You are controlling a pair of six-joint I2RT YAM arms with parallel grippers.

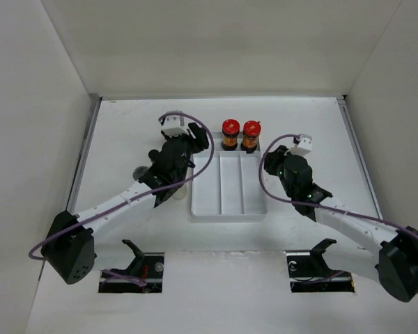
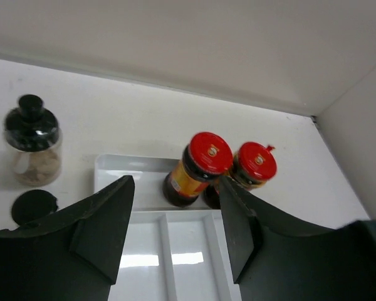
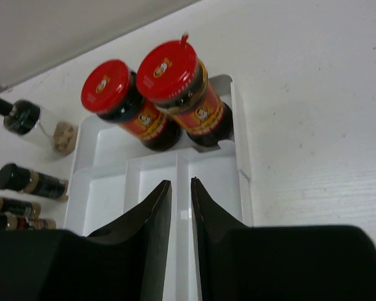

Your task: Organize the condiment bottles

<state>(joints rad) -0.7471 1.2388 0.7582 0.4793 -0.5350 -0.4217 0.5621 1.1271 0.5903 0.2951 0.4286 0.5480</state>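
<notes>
Two red-capped jars (image 1: 230, 134) (image 1: 251, 136) stand side by side in the far cross compartment of the white divided tray (image 1: 226, 188). My left gripper (image 1: 198, 134) hovers just left of them; in the left wrist view the gripper (image 2: 175, 182) is partly open and empty, with the jars (image 2: 197, 166) (image 2: 252, 168) ahead. My right gripper (image 1: 273, 156) is at the tray's right edge; in the right wrist view the gripper (image 3: 180, 182) has its jaws nearly closed, nothing between them, over the tray's long compartments. A clear jar with a black cap (image 2: 31, 141) stands left of the tray.
Slim black-capped bottles (image 3: 31, 182) (image 3: 9, 205) stand left of the tray (image 3: 238, 125), mostly hidden under my left arm in the top view. One such bottle stands beside the tray (image 2: 119, 164). White walls enclose the table on three sides.
</notes>
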